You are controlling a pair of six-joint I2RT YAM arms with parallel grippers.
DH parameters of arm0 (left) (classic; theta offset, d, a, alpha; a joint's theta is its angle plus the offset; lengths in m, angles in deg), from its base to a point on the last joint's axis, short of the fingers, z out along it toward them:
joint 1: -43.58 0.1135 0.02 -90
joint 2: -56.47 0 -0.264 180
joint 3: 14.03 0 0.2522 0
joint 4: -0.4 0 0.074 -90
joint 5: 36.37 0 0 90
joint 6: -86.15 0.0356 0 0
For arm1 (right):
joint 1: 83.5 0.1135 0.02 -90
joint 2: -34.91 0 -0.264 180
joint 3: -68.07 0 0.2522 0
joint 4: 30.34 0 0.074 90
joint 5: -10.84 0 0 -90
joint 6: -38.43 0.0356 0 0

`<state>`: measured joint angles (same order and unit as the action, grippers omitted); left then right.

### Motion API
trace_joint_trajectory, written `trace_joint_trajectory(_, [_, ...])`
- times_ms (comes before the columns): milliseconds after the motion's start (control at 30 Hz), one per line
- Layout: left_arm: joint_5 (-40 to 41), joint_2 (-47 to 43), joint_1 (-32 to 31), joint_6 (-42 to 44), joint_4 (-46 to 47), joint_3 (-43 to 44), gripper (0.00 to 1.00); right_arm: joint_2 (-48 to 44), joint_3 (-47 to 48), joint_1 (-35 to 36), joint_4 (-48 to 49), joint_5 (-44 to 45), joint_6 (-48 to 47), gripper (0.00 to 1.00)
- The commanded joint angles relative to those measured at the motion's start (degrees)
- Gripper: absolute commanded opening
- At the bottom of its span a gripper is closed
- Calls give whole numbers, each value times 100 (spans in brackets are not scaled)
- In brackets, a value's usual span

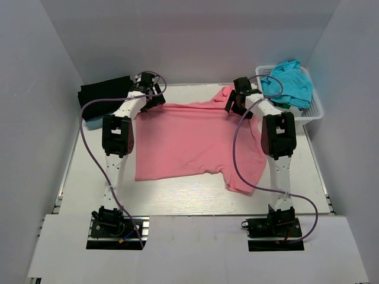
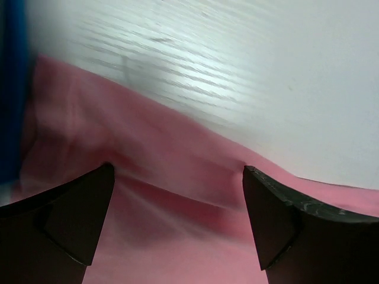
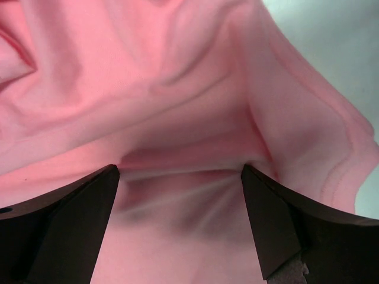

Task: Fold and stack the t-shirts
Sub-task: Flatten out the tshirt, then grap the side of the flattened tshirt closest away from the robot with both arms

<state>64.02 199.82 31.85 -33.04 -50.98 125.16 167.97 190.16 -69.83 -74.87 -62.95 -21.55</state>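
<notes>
Basket (image 1: pixel 312 113) beside right hand (image 3: pixel 179 171), fingers spread | left hand (image 2: pixel 177 171) spread | pink shirt (image 1: pixel 189 142) beneath

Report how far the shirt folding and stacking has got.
Done: a black shirt lies folded at the far left corner. In hand: the pink shirt is spread out, not yet folded, with the left gripper and right gripper open at its far edge. Left: folding it, plus the teal shirt bunched in the basket.

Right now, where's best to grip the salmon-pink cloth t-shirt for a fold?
Its far long edge, from above: the salmon-pink cloth t-shirt lies spread flat. I'd take the hem corner under left pincer and the sleeve side under right pincer.
</notes>
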Motion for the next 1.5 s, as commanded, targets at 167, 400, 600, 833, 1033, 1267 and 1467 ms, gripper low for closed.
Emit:
trace_joint_trajectory(167, [-502, 169, 311, 238, -97, 70, 100, 170, 575, -102, 236, -468, -652, 90])
trace_joint_trajectory(400, [-854, -728, 31, 836, 71, 141, 100, -988, 340, 285, 449, -848, -1332, 90])
trace_joint_trajectory(600, [-417, -2704, -23, 336, -534, -1711, 100, -2971, -1757, 575, 466, -646, -692, 90])
trace_joint_trajectory(833, [-370, -5543, -23, -1061, -1186, -5771, 100, -5699, -5416, 654, 291, -1383, 557, 90])
trace_joint_trajectory(1033, [-599, -6934, 118, -1361, -607, -8058, 100, -6905, -7027, 681, -307, -1709, 944, 90])
trace_joint_trajectory(1267, [-1135, -6374, 118, -1607, 449, -8588, 85, -7092, -7660, 663, -202, -1726, 1383, 90])
trace_joint_trajectory(1467, [-1444, -5757, 171, -1853, 739, -8807, 30, -7022, -7880, 663, -132, -1726, 1524, 90])
